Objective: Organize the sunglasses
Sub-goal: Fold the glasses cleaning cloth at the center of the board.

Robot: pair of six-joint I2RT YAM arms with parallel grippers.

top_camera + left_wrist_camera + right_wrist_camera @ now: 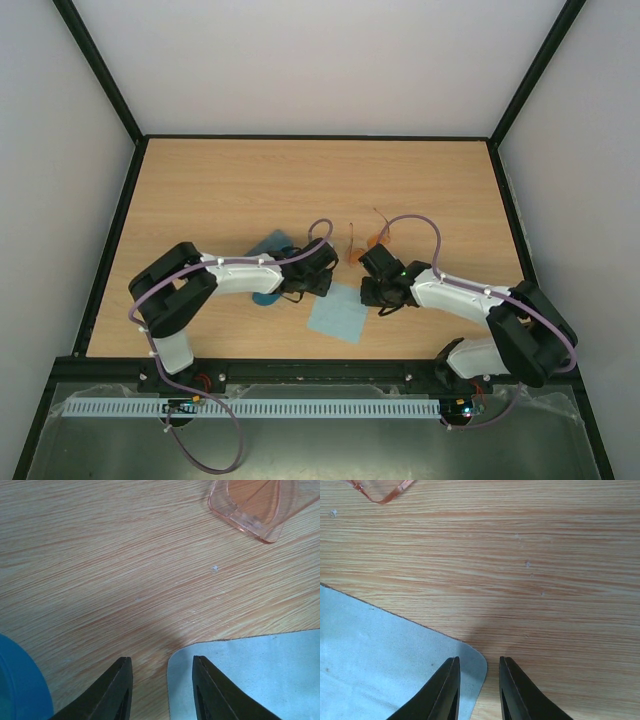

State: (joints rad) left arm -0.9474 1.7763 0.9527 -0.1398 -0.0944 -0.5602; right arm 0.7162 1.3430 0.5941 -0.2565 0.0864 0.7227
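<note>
From above, the pink pair (352, 246) and the orange pair (377, 237) lie just beside each other mid-table, just beyond both wrists. The left gripper (320, 272) and right gripper (370, 282) flank a pale blue cloth (337, 314). A second cloth (268, 242) and a blue case (264, 299) sit under the left arm. On the left wrist camera my fingers (120, 690) stand moderately apart and hold nothing. One hangs over the cloth's rounded corner, the case edge is at lower left, and a pinkish lens (255, 505) lies ahead at upper right. I'd reach past the cloth and close on the thin frame, not the lens. On the right wrist camera the gap is narrow and empty, with one finger (447, 690) over another cloth corner. Only a sliver of frame (380, 494) shows at top left, and I cannot tell which pair it belongs to. The cloth could snag, and the two arms are crowded.
</note>
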